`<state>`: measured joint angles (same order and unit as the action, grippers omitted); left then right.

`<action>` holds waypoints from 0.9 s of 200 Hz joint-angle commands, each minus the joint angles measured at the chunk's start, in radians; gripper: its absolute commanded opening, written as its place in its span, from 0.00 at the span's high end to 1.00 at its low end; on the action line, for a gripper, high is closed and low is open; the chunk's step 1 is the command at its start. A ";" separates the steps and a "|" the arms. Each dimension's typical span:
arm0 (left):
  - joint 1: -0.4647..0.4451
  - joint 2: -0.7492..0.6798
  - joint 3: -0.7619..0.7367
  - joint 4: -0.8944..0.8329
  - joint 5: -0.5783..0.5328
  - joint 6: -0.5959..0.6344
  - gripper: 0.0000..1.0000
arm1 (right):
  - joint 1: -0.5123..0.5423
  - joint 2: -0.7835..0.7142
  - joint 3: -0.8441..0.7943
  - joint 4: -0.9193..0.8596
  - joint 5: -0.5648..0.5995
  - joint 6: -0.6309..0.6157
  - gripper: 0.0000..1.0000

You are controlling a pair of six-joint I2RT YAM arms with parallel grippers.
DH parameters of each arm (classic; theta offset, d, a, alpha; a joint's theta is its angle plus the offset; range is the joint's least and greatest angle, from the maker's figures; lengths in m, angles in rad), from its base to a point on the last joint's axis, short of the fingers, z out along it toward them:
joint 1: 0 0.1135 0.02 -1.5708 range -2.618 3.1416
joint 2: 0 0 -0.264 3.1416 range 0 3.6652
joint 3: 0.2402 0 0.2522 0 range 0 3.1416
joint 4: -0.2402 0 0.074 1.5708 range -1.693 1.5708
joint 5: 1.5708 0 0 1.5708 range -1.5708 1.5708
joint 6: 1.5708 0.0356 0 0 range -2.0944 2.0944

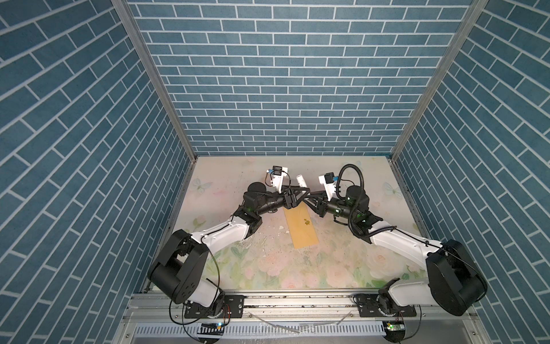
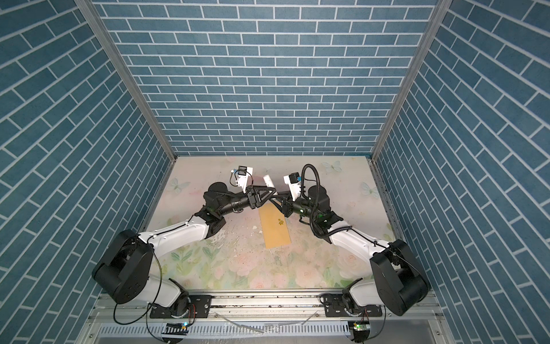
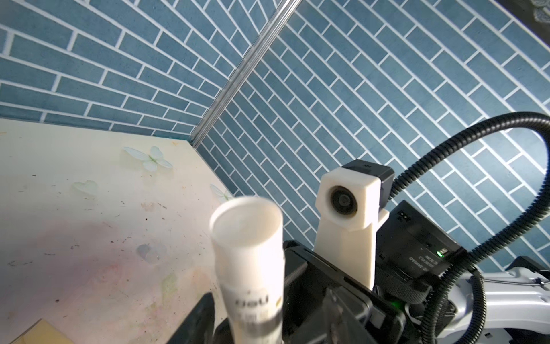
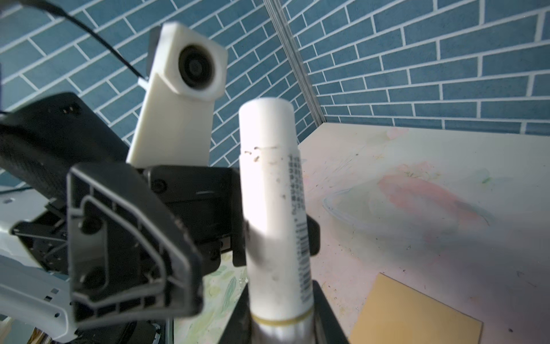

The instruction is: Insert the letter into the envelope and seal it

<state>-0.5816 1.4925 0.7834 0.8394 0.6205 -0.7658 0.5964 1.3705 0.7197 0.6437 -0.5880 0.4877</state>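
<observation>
The mustard-yellow envelope (image 1: 300, 229) (image 2: 275, 230) lies flat mid-table, its gold emblem facing up; one corner of it shows in each wrist view (image 3: 41, 333) (image 4: 416, 315). The letter is out of view. Both grippers meet above the envelope's far end around a small white cylindrical stick (image 1: 300, 180) (image 2: 268, 180). My right gripper (image 1: 309, 196) (image 4: 279, 327) is shut on the stick's (image 4: 273, 208) lower end. My left gripper (image 1: 301, 190) (image 3: 253, 327) stands open around the same stick (image 3: 250, 253), with a gap at its fingers.
The floral table (image 1: 297, 268) carries white scraps and dark specks near the envelope. Blue brick-pattern walls (image 1: 282, 89) close in the back and both sides. A black cable hose (image 1: 354, 208) loops over the right wrist. A metal rail (image 1: 297, 300) runs along the front.
</observation>
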 commanded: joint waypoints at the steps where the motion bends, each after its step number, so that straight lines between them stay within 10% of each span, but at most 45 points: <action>1: -0.001 -0.006 -0.037 0.172 -0.026 0.001 0.34 | -0.003 0.010 -0.025 0.100 -0.016 0.069 1.00; 180: -0.004 0.072 -0.062 0.353 -0.043 -0.054 0.53 | -0.003 0.064 -0.041 0.301 -0.097 0.207 1.00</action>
<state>-0.5816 1.5482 0.7341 1.1473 0.5770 -0.8150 0.5945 1.4254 0.6949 0.8734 -0.6636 0.6579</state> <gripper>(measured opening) 0.491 0.259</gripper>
